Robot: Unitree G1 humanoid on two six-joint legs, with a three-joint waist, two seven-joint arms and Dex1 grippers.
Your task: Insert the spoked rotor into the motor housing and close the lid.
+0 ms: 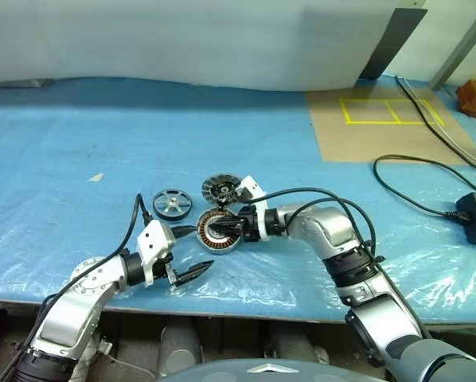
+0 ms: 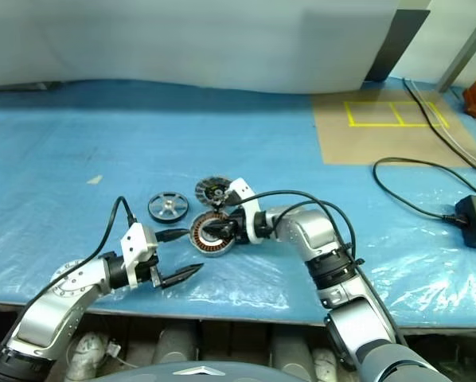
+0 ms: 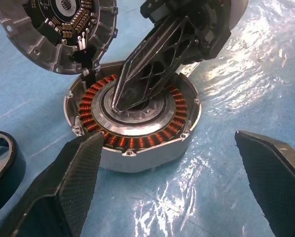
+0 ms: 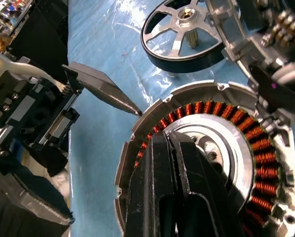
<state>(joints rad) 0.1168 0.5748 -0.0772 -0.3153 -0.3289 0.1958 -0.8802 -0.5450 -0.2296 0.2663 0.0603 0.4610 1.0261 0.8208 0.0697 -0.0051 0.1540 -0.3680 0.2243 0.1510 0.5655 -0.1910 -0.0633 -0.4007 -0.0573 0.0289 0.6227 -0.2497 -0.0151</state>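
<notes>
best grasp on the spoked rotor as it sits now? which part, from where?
Judging by its pose, grip the spoked rotor across its dark rim, coming from above. It lies flat on the blue sheet with the hub up, apart from the motor housing, so opposite rim edges are free. The open left tool is nearer; the right tool is shut, over the housing's centre.

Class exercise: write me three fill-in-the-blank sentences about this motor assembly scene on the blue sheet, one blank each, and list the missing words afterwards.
1. The right gripper, its fingers ____, has its tips over the metal centre of the motor housing.
2. The spoked rotor lies on the blue sheet, ____ the housing.
3. The left gripper has its fingers ____ and holds nothing.

Missing words: shut; outside; open
</notes>
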